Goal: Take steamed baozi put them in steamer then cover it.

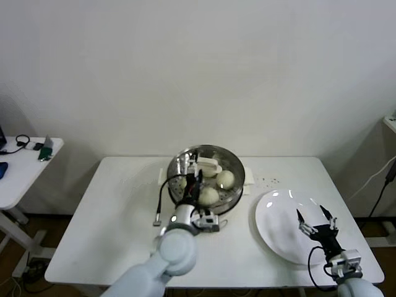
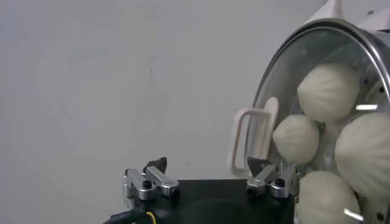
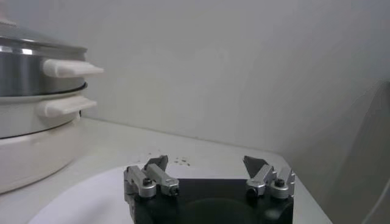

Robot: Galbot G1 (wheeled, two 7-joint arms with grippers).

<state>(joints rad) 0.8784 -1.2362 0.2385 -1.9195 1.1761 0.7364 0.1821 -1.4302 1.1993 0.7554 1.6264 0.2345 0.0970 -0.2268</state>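
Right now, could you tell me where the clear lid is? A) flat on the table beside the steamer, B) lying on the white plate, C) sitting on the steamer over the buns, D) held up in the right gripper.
C: the lid sits on the steamer, the buns showing through its glass, and the left gripper stands open beside its handle.

Cream-white steamed baozi in the shiny silver steamer, beside a plain white plate
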